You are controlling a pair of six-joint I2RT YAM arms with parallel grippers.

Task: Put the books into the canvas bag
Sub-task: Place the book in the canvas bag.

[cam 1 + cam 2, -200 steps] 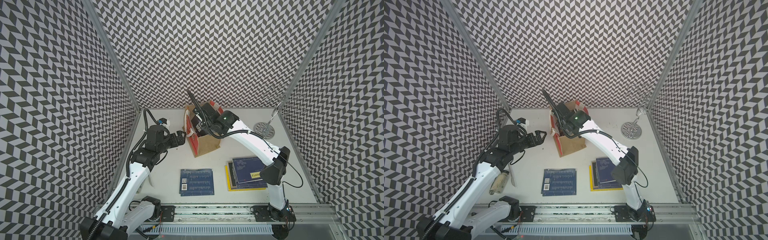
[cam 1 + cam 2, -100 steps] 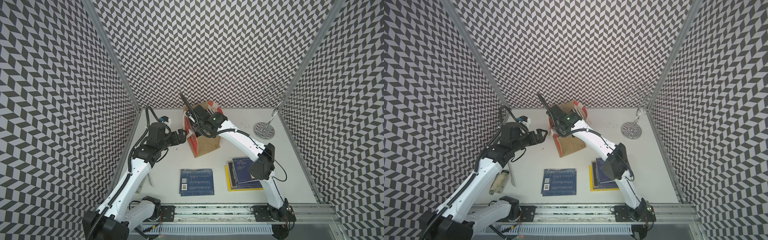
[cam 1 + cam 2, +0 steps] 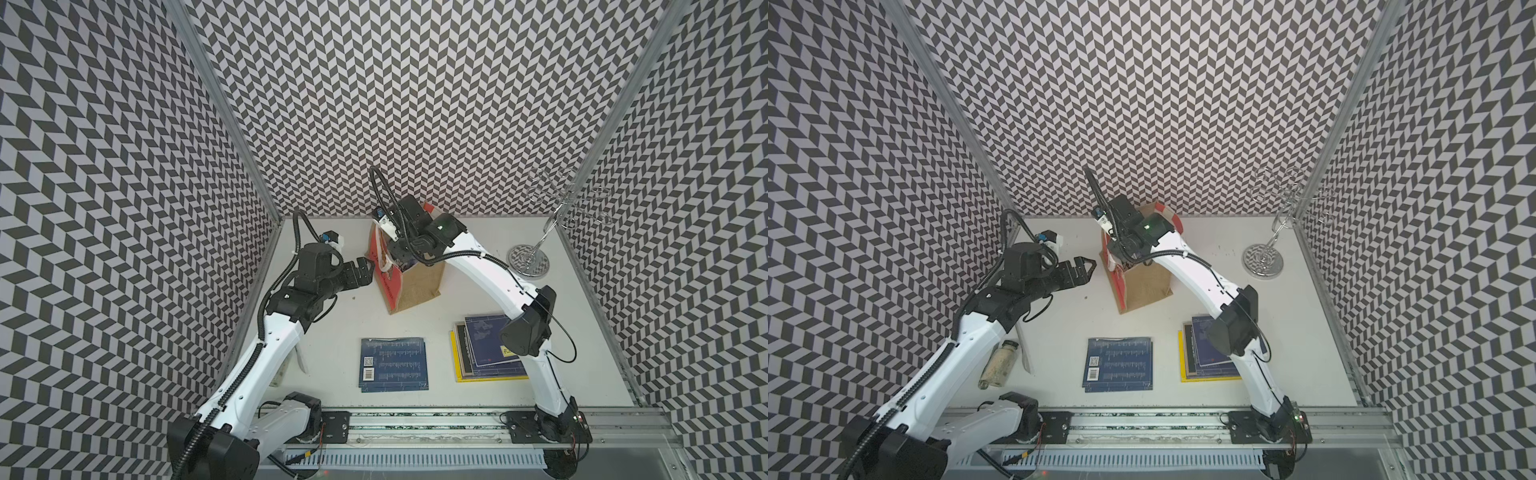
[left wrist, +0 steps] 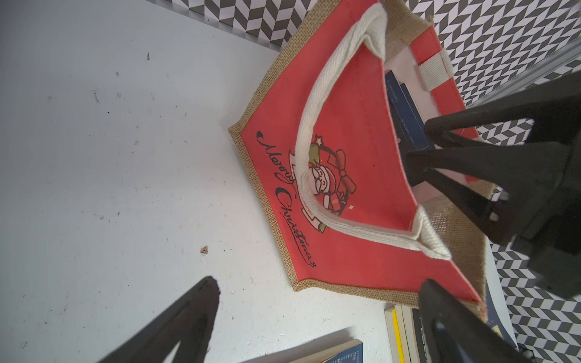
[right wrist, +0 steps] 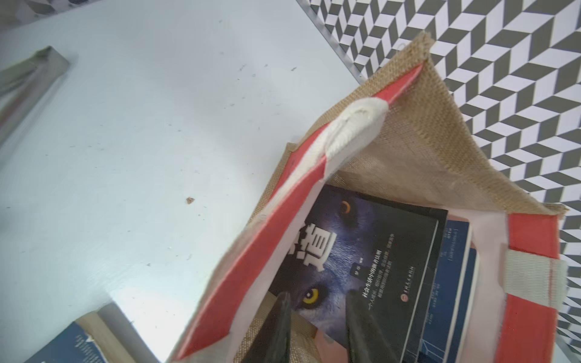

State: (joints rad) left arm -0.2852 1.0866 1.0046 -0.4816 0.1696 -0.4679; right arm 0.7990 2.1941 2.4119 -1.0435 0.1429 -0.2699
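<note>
In both top views the bag (image 3: 409, 276) stands upright near the back of the table (image 3: 478, 291), its mouth facing up. The right gripper (image 3: 395, 253) dips into that mouth, its fingertips hidden there. The left gripper (image 3: 1086, 266) hovers just beside the bag's red face, jaws spread wide and empty. A navy book (image 3: 393, 364) lies flat on the table in front of the bag, and a stack of books (image 3: 478, 353) lies beside it, partly under the right arm. A wire stand (image 3: 1264, 259) sits in the far corner, and a jar (image 3: 998, 365) shows in a top view by the left arm.

The left wrist view shows the red "Merry Christmas" face, a white handle (image 4: 317, 103) drooping over it, and navy books inside.

The right wrist view looks into the bag: a wolf-eye book (image 5: 361, 261) stands inside, with navy books behind it. The right fingers (image 5: 276, 330) are parted to either side of its top edge, a gap showing; I cannot tell if they touch it.
</note>
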